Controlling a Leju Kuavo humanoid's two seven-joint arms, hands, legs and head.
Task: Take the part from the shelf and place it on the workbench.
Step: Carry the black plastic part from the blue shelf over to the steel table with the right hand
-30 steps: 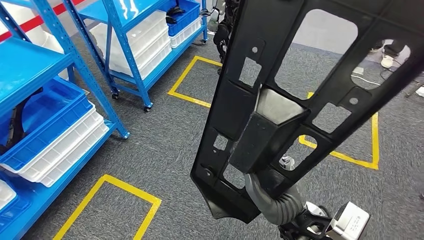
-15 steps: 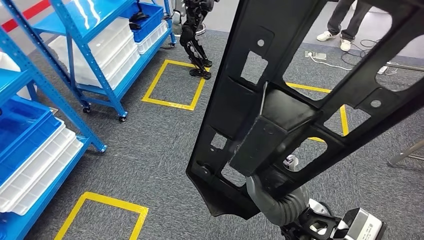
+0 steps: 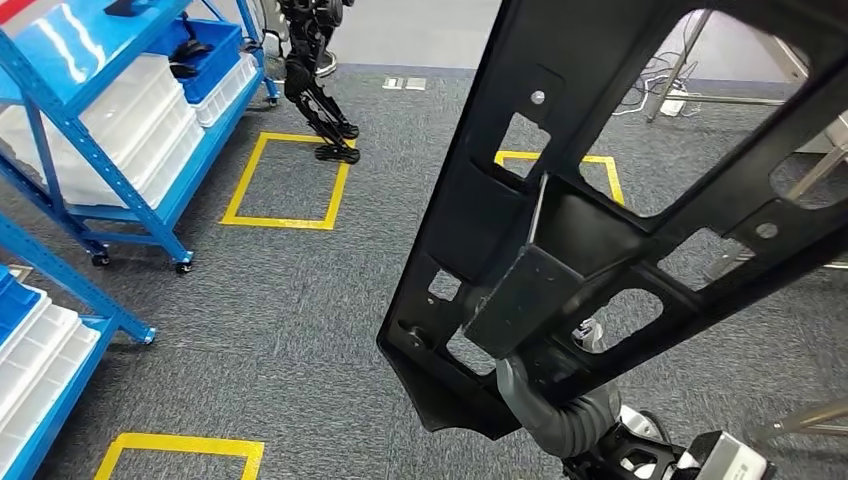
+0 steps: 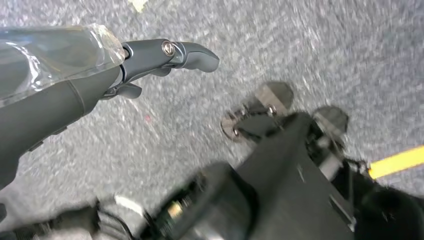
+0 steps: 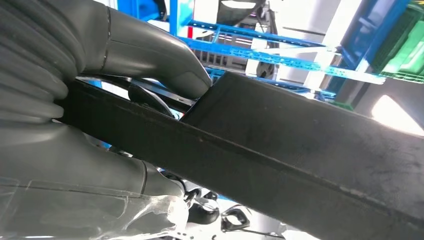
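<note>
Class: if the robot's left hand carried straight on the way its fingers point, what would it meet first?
Probably the grey carpet floor: the left hand hangs empty above it, nothing between, though depth is unclear.

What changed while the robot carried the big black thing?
The robot turned, so its view swung: the blue shelves slid off left, and the floor squares shifted. The right hand still grips the black part, held just as before.
</note>
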